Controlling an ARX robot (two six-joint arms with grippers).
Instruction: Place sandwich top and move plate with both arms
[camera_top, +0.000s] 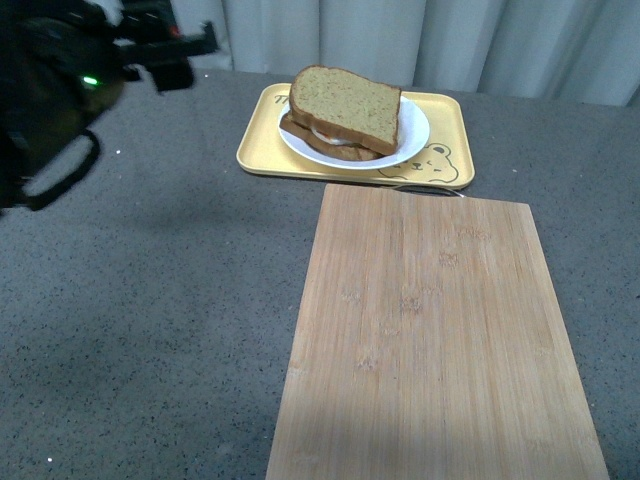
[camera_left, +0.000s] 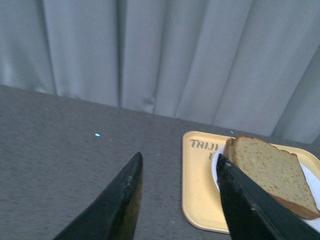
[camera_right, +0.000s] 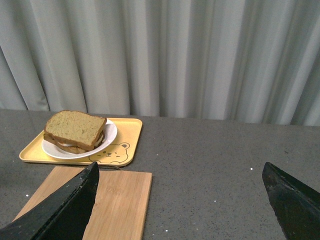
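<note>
soft, even overhead light; a faint shadow lay on the near end of the cutting board (camera_top: 440, 340); wrist views slightly blurred.

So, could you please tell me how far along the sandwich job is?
Done: the plain greenish-tan bread slice tops the sandwich on the round white plate. In hand: nothing; the left pincer and right pincer are open, empty. Left: nothing.

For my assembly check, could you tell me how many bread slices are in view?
2. The sandwich top lies uppermost on the stack on the plate; the bottom slice lies under it with filling between. Further slices could be hidden inside.
</note>
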